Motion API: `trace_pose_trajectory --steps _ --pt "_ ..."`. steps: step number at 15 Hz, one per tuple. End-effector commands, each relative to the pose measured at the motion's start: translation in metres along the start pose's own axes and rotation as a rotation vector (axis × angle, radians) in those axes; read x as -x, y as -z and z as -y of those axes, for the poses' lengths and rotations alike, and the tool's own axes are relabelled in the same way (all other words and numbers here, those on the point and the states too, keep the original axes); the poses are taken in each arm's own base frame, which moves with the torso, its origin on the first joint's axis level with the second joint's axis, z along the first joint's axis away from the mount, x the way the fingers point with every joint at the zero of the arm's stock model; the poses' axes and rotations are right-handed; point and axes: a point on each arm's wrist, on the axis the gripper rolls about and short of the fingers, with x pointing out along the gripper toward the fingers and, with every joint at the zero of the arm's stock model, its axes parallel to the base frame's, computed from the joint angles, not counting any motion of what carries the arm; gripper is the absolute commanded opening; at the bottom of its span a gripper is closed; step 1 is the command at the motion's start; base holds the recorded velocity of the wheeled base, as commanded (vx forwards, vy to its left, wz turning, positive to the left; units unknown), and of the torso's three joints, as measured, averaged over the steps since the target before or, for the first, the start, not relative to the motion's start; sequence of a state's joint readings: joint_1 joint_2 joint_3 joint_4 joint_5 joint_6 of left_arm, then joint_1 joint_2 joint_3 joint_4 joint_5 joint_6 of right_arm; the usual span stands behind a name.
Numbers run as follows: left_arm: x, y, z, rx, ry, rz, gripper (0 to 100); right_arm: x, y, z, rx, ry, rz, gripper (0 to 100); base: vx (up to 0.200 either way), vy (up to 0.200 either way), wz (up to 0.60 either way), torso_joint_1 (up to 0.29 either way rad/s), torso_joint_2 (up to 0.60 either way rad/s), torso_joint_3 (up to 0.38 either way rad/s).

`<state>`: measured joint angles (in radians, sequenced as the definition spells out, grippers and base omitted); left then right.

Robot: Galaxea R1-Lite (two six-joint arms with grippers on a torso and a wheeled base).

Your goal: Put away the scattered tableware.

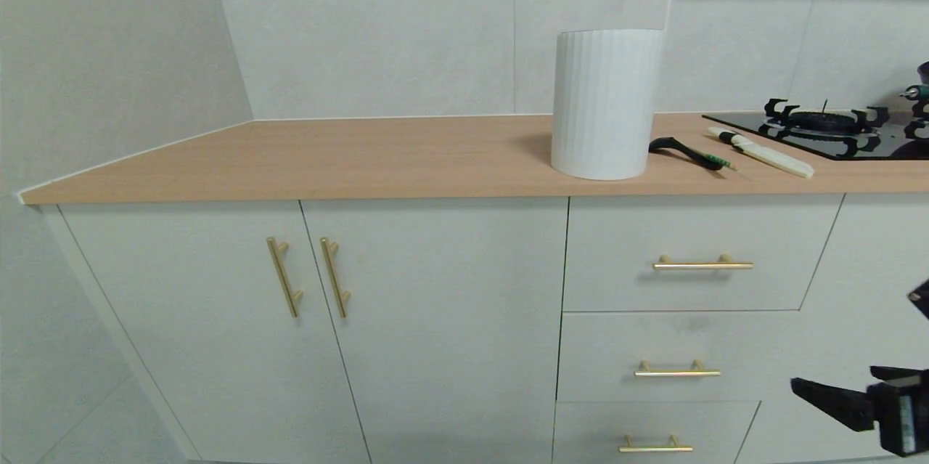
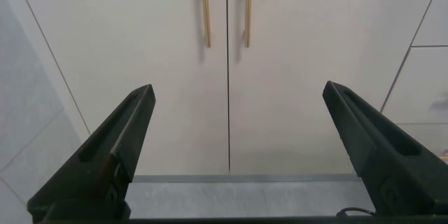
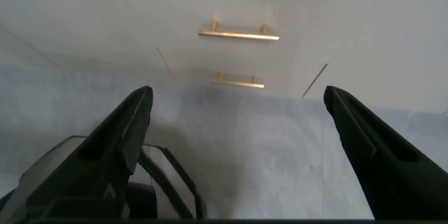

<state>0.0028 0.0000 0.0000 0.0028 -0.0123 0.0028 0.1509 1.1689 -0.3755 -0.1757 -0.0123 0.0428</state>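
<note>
Black-handled utensil [image 1: 686,152] and white utensil [image 1: 762,152] lay side by side on wooden countertop [image 1: 363,155], between white ribbed container [image 1: 604,104] and gas hob [image 1: 827,130]. Black one's end sat just beside container. Right gripper [image 3: 238,98] hung low before drawer fronts [image 1: 697,261], below countertop edge, well apart from both utensils. Its fingers were spread wide, empty. Left gripper [image 2: 238,91] was low, facing double cabinet doors [image 2: 294,77]. Its fingers were likewise apart, empty.

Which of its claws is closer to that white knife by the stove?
Right, probably. The right gripper hangs low before the drawers below the white knife; the left gripper faces the double doors farther left.
</note>
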Motion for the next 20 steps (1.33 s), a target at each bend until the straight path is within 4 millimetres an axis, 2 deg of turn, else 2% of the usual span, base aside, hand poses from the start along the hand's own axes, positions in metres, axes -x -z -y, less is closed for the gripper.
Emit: trace_pose_trajectory --steps 1,2,3,6,9,14,20 --pt "0.000 0.000 0.000 0.000 0.000 0.000 100 -0.079 -0.003 -0.002 0.005 0.005 -0.175 100 0.000 0.000 0.00 0.000 0.00 0.000" --pt "0.000 0.000 0.000 0.000 0.000 0.000 100 -0.089 -0.002 -0.001 0.003 0.007 -0.186 100 0.000 0.000 0.00 0.000 0.00 0.000" --pt "0.000 0.000 0.000 0.000 0.000 0.000 100 -0.110 0.002 -0.001 0.003 0.008 -0.209 100 0.000 0.000 0.00 0.000 0.00 0.000" --pt "0.000 0.000 0.000 0.000 0.000 0.000 100 -0.157 0.017 0.001 -0.002 0.022 -0.248 100 0.000 0.000 0.00 0.000 0.00 0.000" --pt "0.000 0.000 0.000 0.000 0.000 0.000 100 -0.197 0.034 0.014 -0.001 0.050 -0.237 100 0.000 0.000 0.00 0.000 0.00 0.000" --pt "0.000 0.000 0.000 0.000 0.000 0.000 100 -0.237 0.057 0.025 -0.023 0.080 -0.171 100 0.000 0.000 0.00 0.000 0.00 0.000" --pt "0.000 0.000 0.000 0.000 0.000 0.001 100 -0.265 0.060 0.029 -0.029 0.105 -0.117 100 0.000 0.000 0.00 0.000 0.00 0.000"
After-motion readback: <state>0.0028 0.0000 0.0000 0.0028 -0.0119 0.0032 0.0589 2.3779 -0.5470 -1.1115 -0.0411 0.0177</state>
